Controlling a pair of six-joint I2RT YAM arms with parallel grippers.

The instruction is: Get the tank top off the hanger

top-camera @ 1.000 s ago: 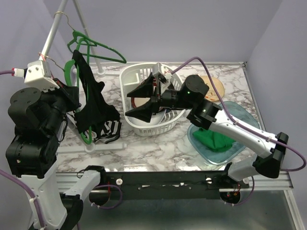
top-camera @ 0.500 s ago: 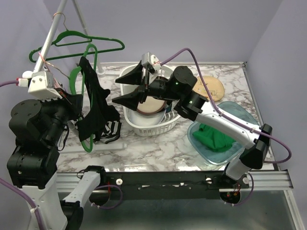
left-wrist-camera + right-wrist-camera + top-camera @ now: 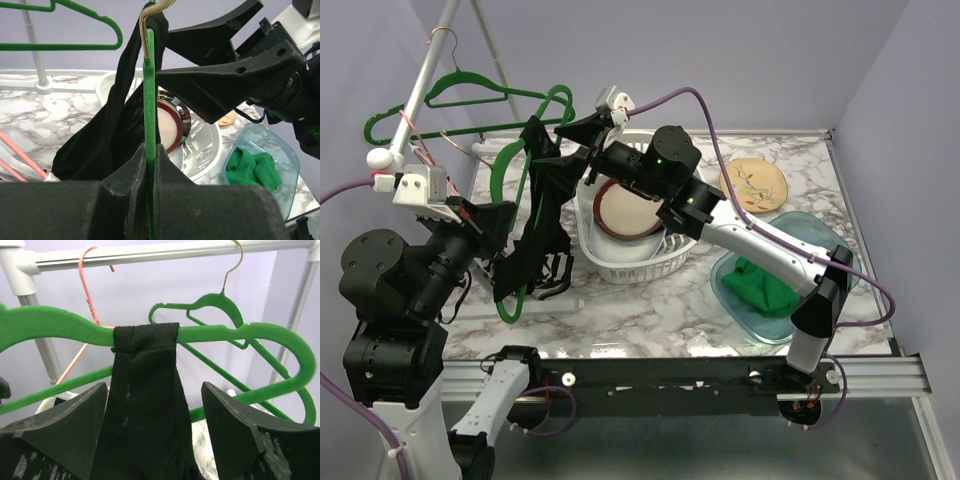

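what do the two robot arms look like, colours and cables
The left arm and right arm share bulky black joints and white links, each trailing a purple cable. The left hand and right hand each have two black wedge-shaped fingers. A small green light glows on the right arm.

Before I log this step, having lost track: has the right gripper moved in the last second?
Yes. The right gripper has gone left and farther back, from over the white basket to fingers straddling the tank top strap.

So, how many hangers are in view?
3: a green hanger carrying the tank top, a second green hanger hooked on the rail, and a pink hanger beside it.
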